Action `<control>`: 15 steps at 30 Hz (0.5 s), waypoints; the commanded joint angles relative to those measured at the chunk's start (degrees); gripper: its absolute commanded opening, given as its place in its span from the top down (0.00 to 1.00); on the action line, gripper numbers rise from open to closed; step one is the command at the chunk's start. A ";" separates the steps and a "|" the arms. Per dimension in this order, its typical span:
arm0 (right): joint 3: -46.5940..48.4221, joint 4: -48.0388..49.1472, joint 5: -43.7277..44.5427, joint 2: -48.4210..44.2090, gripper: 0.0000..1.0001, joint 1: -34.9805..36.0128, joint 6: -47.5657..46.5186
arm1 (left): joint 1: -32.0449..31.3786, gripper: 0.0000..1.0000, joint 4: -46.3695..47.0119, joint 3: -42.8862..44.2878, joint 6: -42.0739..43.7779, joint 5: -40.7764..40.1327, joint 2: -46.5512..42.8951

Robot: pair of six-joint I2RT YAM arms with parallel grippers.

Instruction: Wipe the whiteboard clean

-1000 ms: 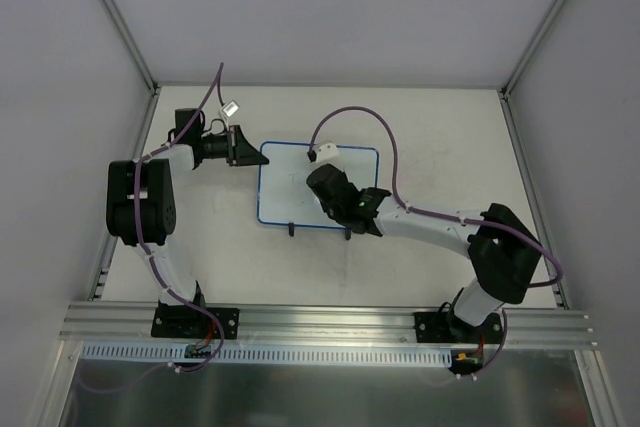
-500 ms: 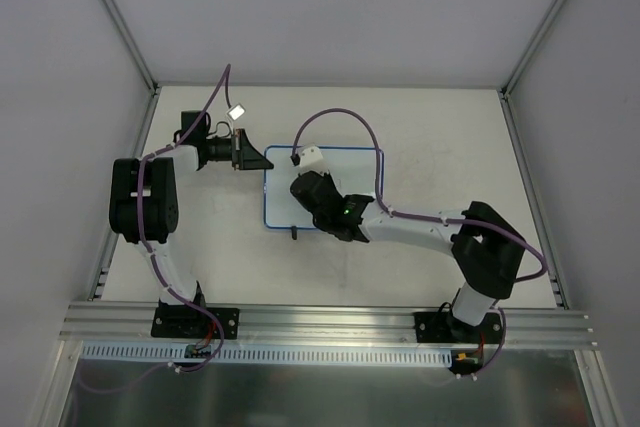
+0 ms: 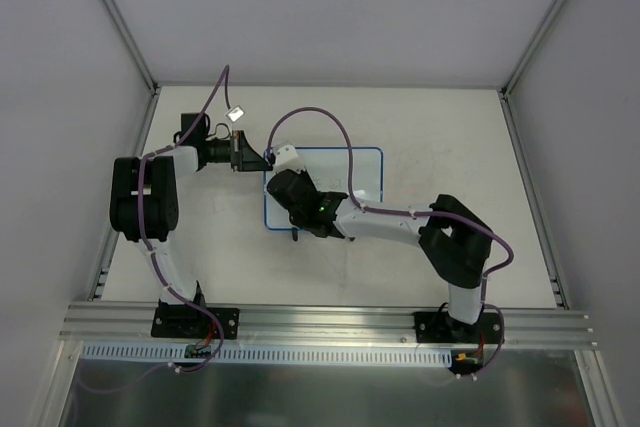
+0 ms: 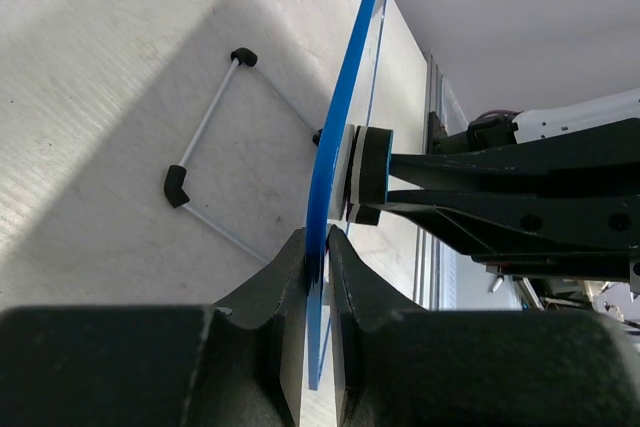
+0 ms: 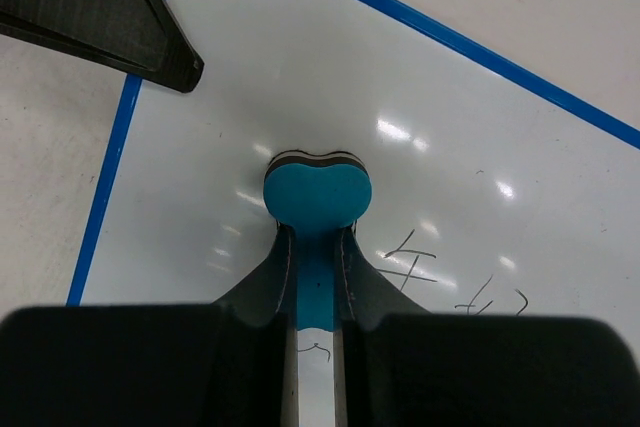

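Observation:
The whiteboard (image 3: pixel 355 172), white with a thin blue frame, stands mid-table on two black feet. My left gripper (image 3: pixel 262 158) is shut on its left edge; the left wrist view shows the blue frame (image 4: pixel 345 137) edge-on, pinched between my fingers. My right gripper (image 3: pixel 290 190) is shut on the blue eraser (image 5: pixel 317 195) and presses it against the board's left part (image 5: pixel 330 77). Thin black pen marks (image 5: pixel 415 259) remain on the board just right of the eraser. The eraser also shows from the side in the left wrist view (image 4: pixel 368 169).
The board's wire stand with black feet (image 4: pixel 180 185) rests on the white table behind it. The left gripper's finger (image 5: pixel 110 17) shows at the board's left edge. Grey cage walls and an aluminium rail (image 3: pixel 330 322) bound the table.
My right gripper has swept the eraser leftward across the board, from its middle to its left part. The board has shifted slightly right. The left gripper keeps its hold.

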 commanded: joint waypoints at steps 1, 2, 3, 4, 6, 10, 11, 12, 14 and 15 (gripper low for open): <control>2.23 1.17 0.30 2.21 1.00 -0.22 0.33 | -0.04 1.00 -0.52 0.08 2.79 3.14 0.57; 2.23 1.08 0.30 2.21 1.00 -0.22 0.59 | 0.04 1.00 -0.44 -0.01 2.79 3.14 0.48; 1.80 1.00 0.65 2.12 1.00 -0.31 0.86 | -0.04 1.00 -0.52 -0.01 2.88 3.14 0.39; 1.36 0.99 2.13 1.77 1.00 -0.31 1.64 | -0.04 1.00 -0.52 -0.10 2.88 3.14 0.39; 0.22 0.91 3.37 0.98 1.00 -0.66 2.26 | -0.04 1.00 -0.52 -0.18 2.97 3.14 0.22; -4.78 0.56 5.48 -2.18 1.00 -2.50 4.81 | -0.04 1.00 -0.52 -0.10 2.88 3.05 0.39; -5.76 0.56 5.57 -3.67 1.00 -3.64 5.25 | -0.04 1.00 -0.52 -0.10 2.97 3.14 0.39; -6.81 0.56 5.57 -4.29 1.00 -4.08 6.91 | -0.04 1.00 -0.52 -0.10 2.79 3.05 0.39; -9.79 0.56 5.92 -5.78 1.00 -5.66 8.76 | -0.04 1.00 -0.52 0.16 2.53 3.14 0.74; -10.68 0.56 5.75 -6.31 1.00 -6.19 9.03 | 0.04 1.00 -0.52 0.25 2.61 3.22 0.74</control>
